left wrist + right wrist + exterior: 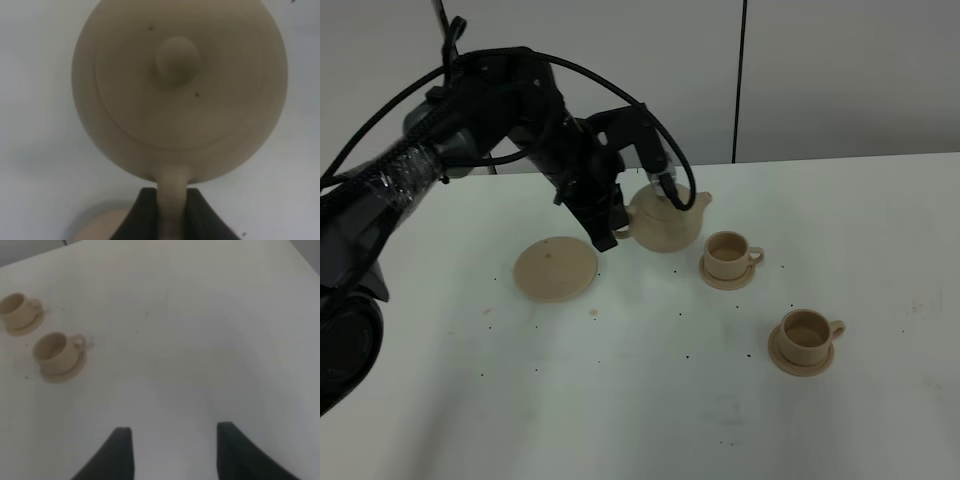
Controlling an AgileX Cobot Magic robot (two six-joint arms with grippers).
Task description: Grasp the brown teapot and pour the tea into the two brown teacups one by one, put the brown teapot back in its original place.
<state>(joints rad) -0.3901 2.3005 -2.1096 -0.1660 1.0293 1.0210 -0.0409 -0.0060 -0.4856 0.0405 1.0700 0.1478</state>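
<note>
My left gripper [616, 230] is shut on the loop handle of the brown teapot [666, 222], which hangs about level with its spout pointing right toward the nearer brown teacup [728, 255]. The left wrist view looks down on the teapot [180, 85] with its knob lid, and the handle is pinched between the dark fingers of the left gripper [171, 215]. The wide round saucer [556, 268], the original place, lies bare to the left of the pot. The second teacup [806, 335] stands on its saucer at the front right. My right gripper [172, 450] is open over bare table, away from both cups [52, 350].
The white table [650, 400] carries small dark specks. The left arm's black cables [650, 120] loop above the teapot. A grey wall runs behind the table's far edge.
</note>
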